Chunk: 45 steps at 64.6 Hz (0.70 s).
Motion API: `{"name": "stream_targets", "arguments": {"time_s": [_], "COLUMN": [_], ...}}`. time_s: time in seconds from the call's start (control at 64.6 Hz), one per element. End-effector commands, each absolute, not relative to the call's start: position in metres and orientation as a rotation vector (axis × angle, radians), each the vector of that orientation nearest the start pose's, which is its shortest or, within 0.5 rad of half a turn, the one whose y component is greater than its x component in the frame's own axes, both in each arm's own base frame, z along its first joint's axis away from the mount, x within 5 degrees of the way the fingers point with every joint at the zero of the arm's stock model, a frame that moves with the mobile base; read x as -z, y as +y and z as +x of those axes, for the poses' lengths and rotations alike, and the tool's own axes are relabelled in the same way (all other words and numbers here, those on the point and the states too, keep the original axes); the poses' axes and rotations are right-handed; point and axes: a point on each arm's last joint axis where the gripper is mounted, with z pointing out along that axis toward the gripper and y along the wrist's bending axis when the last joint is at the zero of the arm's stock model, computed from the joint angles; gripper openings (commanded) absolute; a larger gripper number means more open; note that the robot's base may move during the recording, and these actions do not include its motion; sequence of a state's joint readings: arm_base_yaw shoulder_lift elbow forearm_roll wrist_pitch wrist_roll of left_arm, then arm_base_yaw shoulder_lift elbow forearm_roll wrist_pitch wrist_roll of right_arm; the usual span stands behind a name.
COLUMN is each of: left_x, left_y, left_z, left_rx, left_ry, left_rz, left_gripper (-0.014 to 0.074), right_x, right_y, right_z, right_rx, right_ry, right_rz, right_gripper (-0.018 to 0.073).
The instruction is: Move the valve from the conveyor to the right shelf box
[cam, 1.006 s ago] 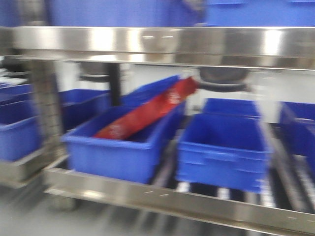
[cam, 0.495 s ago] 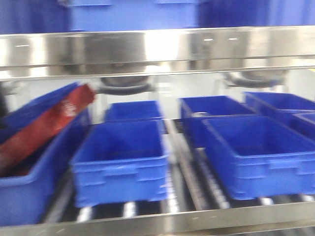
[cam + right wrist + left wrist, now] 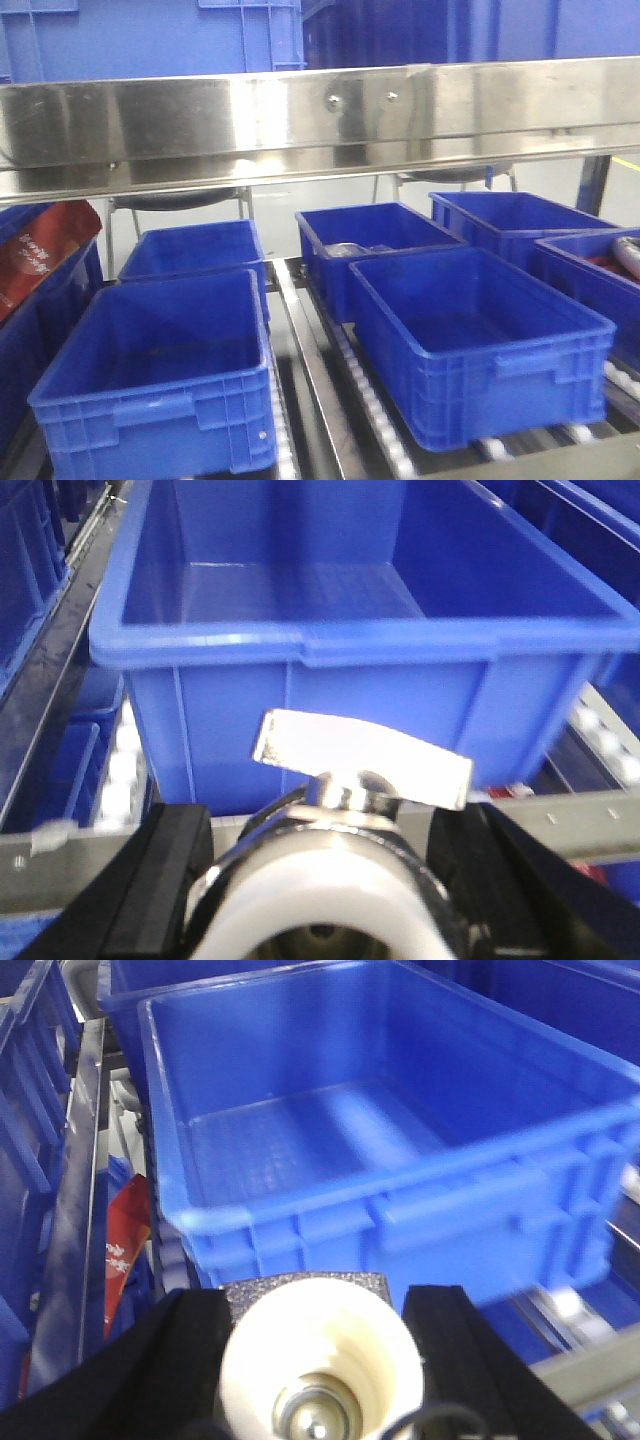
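We had swung right along the shelf (image 3: pixel 330 110), now steady before the blue box (image 3: pixel 500 395). Right jaws held the metal-handled valve (image 3: pixel 362 768) just short of it, ready to place; left jaws clamped a cream valve (image 3: pixel 318 1355).

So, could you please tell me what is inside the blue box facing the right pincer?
Inside the blue box only its bare textured floor shows, with nothing on it. The near wall hides the floor's front strip, so that part cannot be checked.
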<state>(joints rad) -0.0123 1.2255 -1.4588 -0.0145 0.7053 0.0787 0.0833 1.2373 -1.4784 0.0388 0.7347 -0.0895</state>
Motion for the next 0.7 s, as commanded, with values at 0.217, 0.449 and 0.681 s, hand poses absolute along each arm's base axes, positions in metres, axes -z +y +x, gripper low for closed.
{"name": "stream_targets", "arguments": {"time_s": [0.217,0.449,0.681], "left_x": [-0.4794,-0.4794,-0.4794], "left_y": [-0.0041,-0.0041,-0.0041], "left_z": [0.2516,0.2516,0.2516], "left_rx": [-0.023,-0.023,-0.023], "left_ry": [1.877,1.877,1.877], "left_rz": [0.076,0.076,0.076], "left_gripper": [-0.0111,-0.0111,-0.0111], "right_x": [-0.4830,-0.4830,-0.4830], "right_y": [0.0226,0.0226,0.0226], "right_z": [0.2534,0.2534,0.2534], "right_rx": [-0.030,-0.030,-0.030], "right_ry": [1.869,1.869,1.869], "right_rz": [-0.155,-0.155,-0.155], "right_gripper": [-0.0154,-0.0154,-0.0154]}}
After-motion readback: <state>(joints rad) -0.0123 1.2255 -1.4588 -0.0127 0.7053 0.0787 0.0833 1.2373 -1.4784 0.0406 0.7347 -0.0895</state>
